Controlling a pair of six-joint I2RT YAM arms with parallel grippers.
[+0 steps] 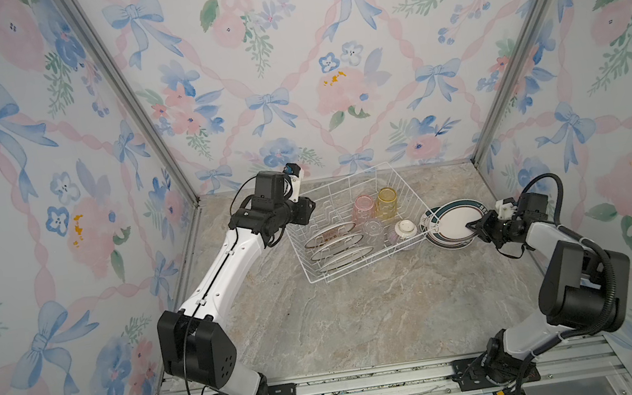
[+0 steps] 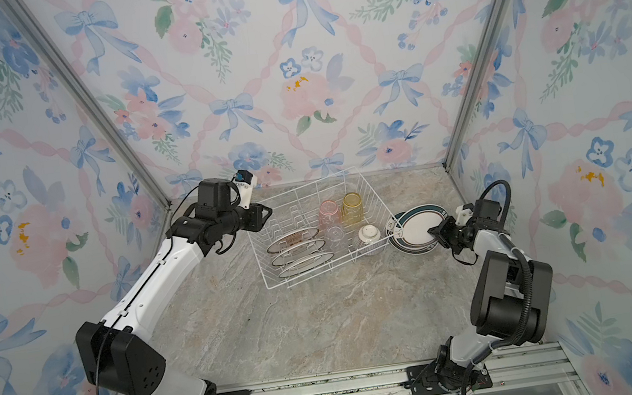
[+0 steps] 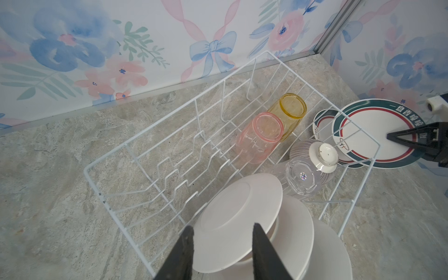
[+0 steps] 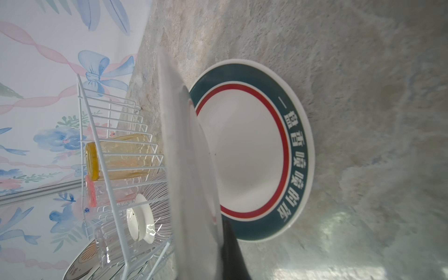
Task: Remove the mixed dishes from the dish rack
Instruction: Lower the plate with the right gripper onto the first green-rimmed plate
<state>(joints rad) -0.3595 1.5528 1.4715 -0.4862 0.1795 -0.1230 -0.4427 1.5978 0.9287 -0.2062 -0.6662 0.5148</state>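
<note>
Right pincer (image 1: 473,225): is clamping together on the rim of the held plate (image 1: 452,221), at that plate's 3 o'clock edge in both top views.
Held plate: is hanging tilted over the lying plate (image 4: 252,150), which is resting flat on the tabletop (image 1: 366,326) just beside the dish rack (image 1: 357,264), at the rack's 3 o'clock.
Risk, slip: the pinch is taking only a thin strip of glazed rim, so a quick wrist turn is likely to be swinging the plate out of the grip.
Risk, clash: releasing while one edge is riding high is risking a hard knock on the lying plate, or a skewed stack.
Risk, rack: the held plate's 9 o'clock edge is passing near the rack's wire corner and could be catching it.
Left pincer (image 3: 223,226): is hovering with fingers apart and nothing between them, above the rack's 9 o'clock end.
Risk, left side: the standing plates (image 1: 336,246) are leaning close together, so gripping one is risking tipping its neighbours.
Rack contents: three plates are standing in the dividers around 7 o'clock. The pink tumbler (image 1: 363,208) and yellow tumbler (image 1: 386,202) are sitting upturned near 1 o'clock. The clear tumbler (image 1: 374,232) is sitting at the middle and the striped bowl (image 1: 406,233) is lying upturned near 4 o'clock.
Plate look: white centre, dark green band, thin red ring, white lettering.
</note>
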